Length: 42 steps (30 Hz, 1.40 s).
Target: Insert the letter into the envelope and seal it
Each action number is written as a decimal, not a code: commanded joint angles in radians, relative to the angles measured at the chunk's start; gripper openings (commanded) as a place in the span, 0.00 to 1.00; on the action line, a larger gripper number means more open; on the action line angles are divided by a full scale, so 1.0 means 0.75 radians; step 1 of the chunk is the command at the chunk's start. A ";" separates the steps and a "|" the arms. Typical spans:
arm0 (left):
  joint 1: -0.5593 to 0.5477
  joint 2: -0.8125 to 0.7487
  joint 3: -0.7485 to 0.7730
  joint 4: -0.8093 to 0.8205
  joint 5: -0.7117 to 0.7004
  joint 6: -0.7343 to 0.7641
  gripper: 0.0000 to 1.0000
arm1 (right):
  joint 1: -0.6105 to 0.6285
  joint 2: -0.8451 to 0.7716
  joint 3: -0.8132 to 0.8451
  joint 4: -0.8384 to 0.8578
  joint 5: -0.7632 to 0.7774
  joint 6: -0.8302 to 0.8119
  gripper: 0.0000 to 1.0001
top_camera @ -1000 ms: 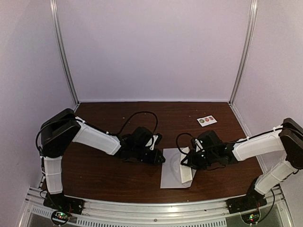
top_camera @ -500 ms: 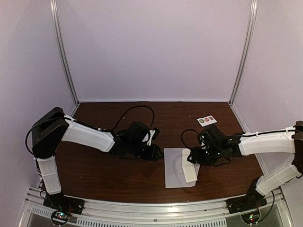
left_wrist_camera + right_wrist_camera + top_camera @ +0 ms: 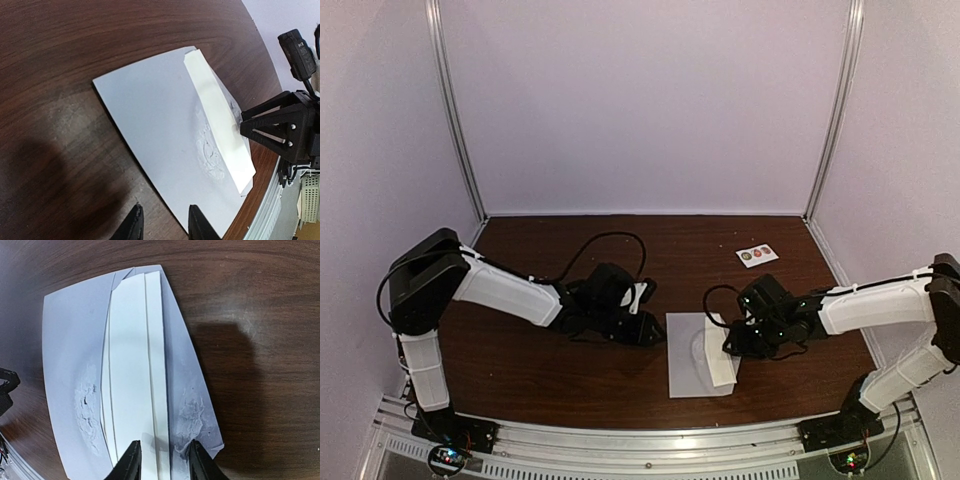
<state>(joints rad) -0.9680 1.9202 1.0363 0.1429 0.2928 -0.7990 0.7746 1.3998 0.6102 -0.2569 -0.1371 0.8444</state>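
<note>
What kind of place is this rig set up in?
Probably a walled robot test booth rather than an office: plain pale wall panels held in metal corner posts box in a dark wooden table, with an aluminium rail along its near edge.

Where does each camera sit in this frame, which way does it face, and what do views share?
Top external: high behind the robot, looking down at the table; left arm and right arm show.
Left wrist: low on the left gripper, facing across the envelope toward the right gripper; own fingertips show.
Right wrist: above the folded letter, looking down; own fingertips show.
Shared: all see envelope and folded letter.
</note>
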 commanded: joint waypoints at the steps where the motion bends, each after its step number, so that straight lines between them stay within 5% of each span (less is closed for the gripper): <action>1: -0.014 0.050 0.011 0.088 0.048 -0.026 0.32 | 0.002 0.020 -0.013 0.037 0.007 0.006 0.31; 18: -0.031 0.104 0.021 0.110 0.057 -0.053 0.24 | 0.003 -0.124 0.055 -0.039 0.022 -0.041 0.20; 42: -0.051 0.129 0.003 0.163 0.071 -0.078 0.23 | 0.004 0.044 -0.025 0.079 -0.022 -0.023 0.15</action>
<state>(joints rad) -1.0008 1.9965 1.0367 0.2020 0.3298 -0.8448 0.7746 1.4181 0.6136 -0.2352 -0.1413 0.8173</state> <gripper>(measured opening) 0.233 0.151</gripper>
